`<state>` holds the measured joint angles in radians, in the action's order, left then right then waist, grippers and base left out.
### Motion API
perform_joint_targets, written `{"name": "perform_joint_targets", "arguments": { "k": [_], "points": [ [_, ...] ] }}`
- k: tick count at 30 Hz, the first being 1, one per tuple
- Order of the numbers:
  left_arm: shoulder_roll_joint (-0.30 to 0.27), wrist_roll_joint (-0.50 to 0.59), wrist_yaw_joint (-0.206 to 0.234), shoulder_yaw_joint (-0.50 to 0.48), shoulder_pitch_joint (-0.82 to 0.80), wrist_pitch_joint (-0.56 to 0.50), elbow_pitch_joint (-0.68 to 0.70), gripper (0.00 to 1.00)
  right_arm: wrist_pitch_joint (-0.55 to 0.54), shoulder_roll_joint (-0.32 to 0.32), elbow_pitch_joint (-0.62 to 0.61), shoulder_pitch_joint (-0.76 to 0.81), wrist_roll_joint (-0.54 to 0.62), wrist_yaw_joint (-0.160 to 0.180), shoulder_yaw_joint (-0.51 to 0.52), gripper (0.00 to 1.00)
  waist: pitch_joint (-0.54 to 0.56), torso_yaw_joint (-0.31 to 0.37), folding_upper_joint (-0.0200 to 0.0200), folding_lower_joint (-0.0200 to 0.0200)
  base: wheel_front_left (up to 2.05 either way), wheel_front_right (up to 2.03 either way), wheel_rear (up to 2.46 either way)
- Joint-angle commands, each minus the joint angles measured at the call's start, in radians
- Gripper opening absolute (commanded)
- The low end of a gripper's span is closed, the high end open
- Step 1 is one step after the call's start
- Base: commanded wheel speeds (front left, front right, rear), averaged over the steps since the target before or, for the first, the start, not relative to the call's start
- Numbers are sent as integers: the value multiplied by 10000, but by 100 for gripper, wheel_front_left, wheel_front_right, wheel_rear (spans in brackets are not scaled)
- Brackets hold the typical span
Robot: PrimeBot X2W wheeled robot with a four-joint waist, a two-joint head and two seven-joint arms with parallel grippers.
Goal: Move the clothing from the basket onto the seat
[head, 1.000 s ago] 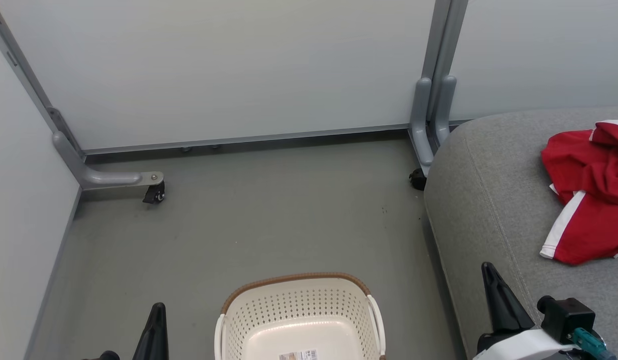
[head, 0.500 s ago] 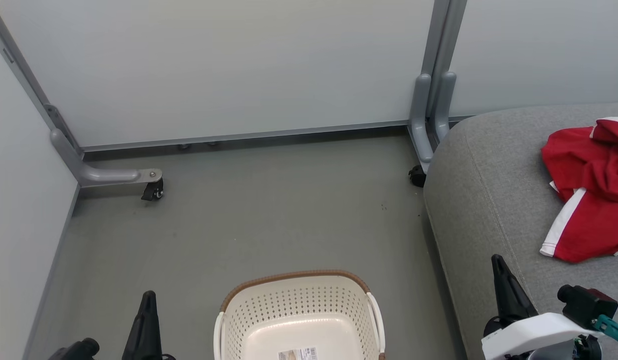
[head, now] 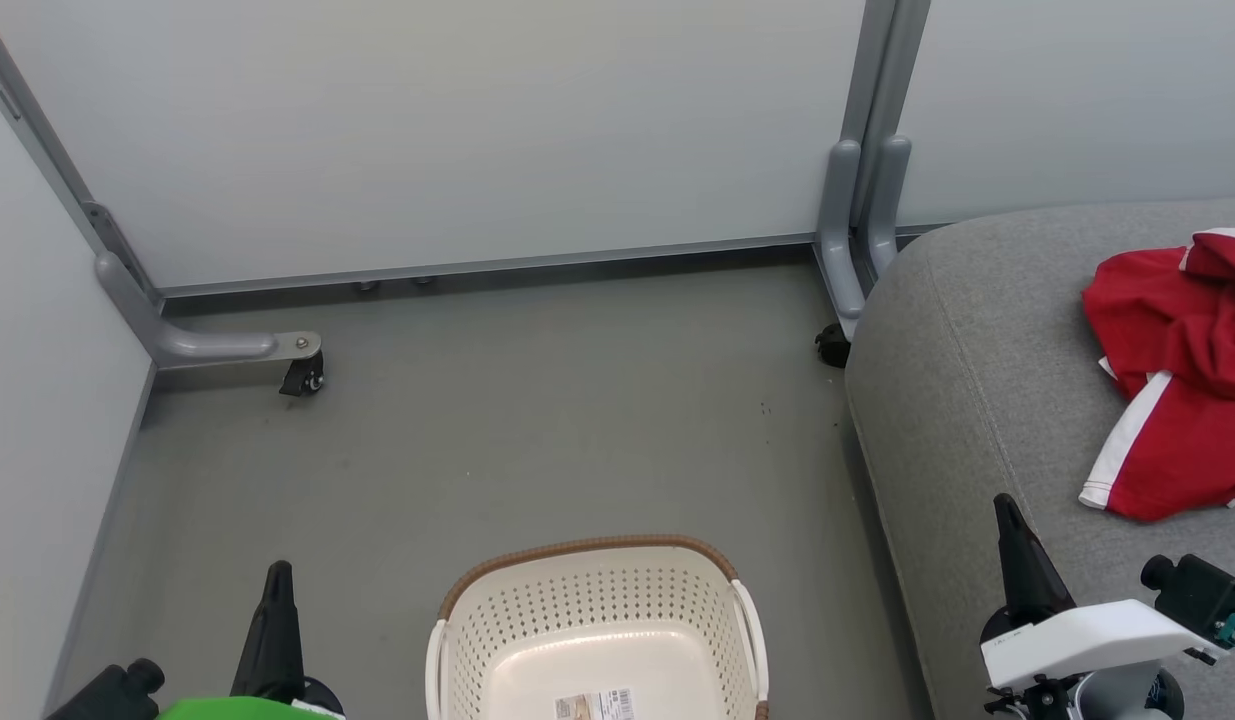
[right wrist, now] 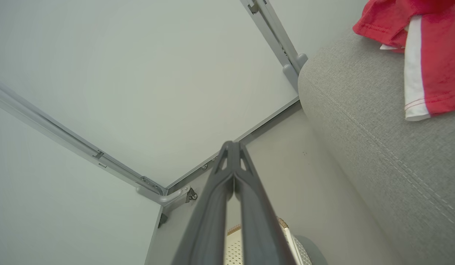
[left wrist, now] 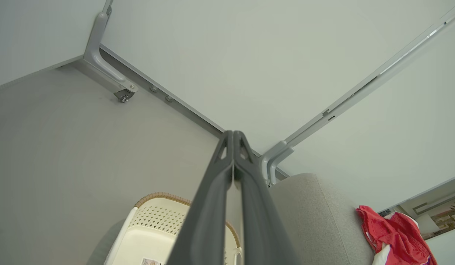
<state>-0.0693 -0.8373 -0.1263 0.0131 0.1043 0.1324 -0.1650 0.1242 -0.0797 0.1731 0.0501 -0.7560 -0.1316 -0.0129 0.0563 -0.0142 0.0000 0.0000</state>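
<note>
On grey fabric seat [head: 977, 400], crumpled clothing [head: 1177, 350]

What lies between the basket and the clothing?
Head view: from the basket, a bare strip of floor, then bare seat up to the clothing.

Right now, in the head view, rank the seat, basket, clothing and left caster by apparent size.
1. seat
2. basket
3. clothing; frame crops both, so this pair is unsure
4. left caster

Bright, even, soft light; sharp frames, wide-angle wrist distortion.
</note>
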Motion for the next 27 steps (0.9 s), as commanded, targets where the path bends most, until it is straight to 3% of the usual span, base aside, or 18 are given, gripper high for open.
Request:
{"name": "perform_joint_targets", "arguments": {
  "k": [1,27],
  "points": [
    [-83,-349,-30,-51,-348,-60,85,0,-67,-72,-72,-319,-357,4,54,0,-9,2,0,0,0,0,0],
    [-129,-3363,-45,-339,-1052,-833,-230,0,-860,-35,218,-826,-3627,7,393,0,-184,44,0,0,0,0,0]
  ]
}}
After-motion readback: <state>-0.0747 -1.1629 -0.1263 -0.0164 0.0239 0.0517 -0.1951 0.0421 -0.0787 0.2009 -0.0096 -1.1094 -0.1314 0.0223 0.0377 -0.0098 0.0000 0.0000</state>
